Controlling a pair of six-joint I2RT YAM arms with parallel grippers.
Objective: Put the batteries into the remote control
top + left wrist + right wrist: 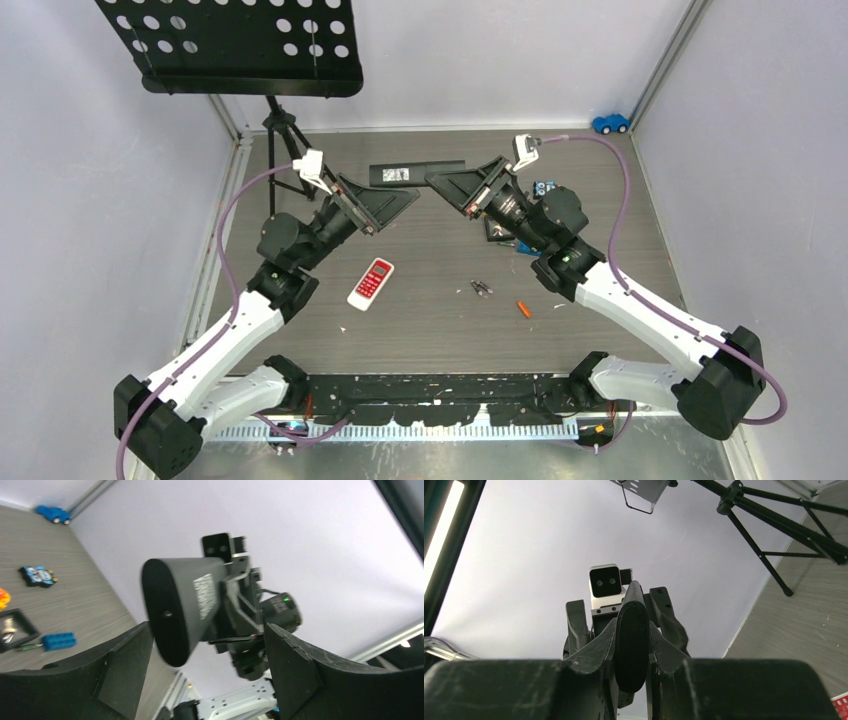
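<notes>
Grey batteries [481,288] and orange battery [523,308] lie on the desk [430,330], right of the remote [371,283] and below my raised right tool [435,181], which is nearer; whether that is apart or together I cannot tell; left tool [408,200] gapes apart

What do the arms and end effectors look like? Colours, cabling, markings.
The left arm and right arm have white links with black joint housings. A purple cable runs along each to a white wrist camera. The left end effector and right end effector are matte black with broad wedge-shaped fingers; the right one holds a black object with a white label.
</notes>
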